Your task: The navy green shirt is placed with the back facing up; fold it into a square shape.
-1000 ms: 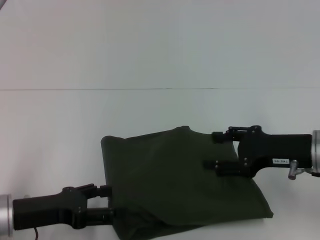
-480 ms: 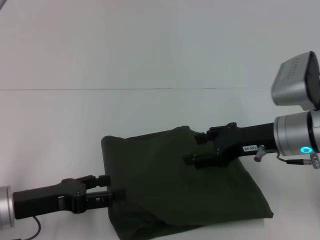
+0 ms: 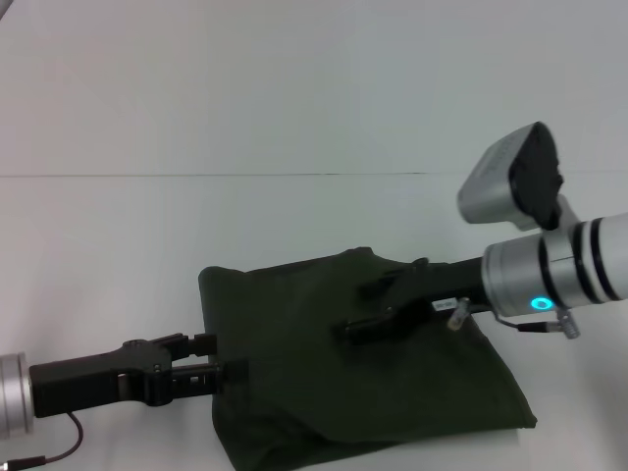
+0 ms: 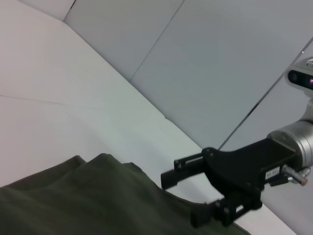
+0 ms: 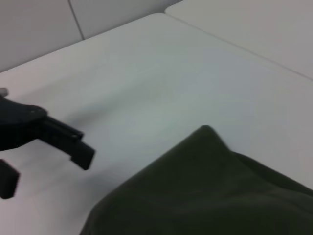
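Now matte olive navy green shirt (image 3: 363, 378) lies folded, lumpy; right gripper (image 3: 368, 309) and left gripper (image 3: 218, 358) parted.

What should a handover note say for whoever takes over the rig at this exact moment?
Left gripper: open, low at the shirt's left edge, fingers hovering above it, nothing clamped.
Right gripper: open, over the middle of the shirt, holding nothing; whether it touches the cloth is unclear.
Shirt: on the white table, already folded into a compact, roughly four-sided bundle with uneven edges; near-left corner looks loose.
Done: main folds, judging by the shape.
Left: probably squaring the edges, or one more fold if a tighter square is wanted, then clearing both arms.
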`<state>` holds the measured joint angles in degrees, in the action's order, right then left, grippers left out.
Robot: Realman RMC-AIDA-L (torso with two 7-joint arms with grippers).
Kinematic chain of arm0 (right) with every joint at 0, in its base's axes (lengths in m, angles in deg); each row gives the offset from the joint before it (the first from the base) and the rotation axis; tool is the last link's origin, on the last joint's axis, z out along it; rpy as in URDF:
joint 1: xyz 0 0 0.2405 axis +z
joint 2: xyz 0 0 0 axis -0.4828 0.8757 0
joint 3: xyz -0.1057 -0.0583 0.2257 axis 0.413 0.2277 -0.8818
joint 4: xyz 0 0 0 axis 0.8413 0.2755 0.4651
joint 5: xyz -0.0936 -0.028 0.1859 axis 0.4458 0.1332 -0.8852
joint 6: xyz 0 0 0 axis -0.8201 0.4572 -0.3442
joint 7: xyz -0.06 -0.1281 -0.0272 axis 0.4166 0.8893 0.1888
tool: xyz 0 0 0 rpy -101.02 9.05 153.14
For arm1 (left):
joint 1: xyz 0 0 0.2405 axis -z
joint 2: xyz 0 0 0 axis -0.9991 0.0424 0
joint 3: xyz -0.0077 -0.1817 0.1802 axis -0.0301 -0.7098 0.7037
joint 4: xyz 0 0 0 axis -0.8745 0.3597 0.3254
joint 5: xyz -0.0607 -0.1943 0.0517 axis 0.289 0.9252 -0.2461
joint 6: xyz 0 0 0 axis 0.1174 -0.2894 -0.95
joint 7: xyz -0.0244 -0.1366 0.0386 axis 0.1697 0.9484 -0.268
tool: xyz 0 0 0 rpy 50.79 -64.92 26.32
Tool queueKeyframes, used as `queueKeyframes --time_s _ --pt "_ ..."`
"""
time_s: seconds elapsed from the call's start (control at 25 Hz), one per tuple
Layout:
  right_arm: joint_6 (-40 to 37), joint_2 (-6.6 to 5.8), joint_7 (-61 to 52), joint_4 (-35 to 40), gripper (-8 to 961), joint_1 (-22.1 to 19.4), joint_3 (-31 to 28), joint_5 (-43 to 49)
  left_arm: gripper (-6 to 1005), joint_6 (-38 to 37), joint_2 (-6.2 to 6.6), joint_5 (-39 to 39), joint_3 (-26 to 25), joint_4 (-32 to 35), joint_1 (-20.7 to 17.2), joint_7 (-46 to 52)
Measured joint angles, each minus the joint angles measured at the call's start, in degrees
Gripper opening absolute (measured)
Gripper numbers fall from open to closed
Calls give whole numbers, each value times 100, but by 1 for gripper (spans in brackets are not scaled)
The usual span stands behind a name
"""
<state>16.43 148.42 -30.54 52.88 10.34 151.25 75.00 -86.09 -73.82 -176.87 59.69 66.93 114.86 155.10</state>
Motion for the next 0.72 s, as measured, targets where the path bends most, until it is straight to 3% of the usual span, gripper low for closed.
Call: queueKeyframes --time_s 0.48,0.72 --pt "1062 3 188 -215 775 60 1385 -540 905 1 11 -2 -56 0 -7 27" --pt "1231 -10 169 -249 775 -10 1479 -519 901 1 19 -2 -64 0 8 31"
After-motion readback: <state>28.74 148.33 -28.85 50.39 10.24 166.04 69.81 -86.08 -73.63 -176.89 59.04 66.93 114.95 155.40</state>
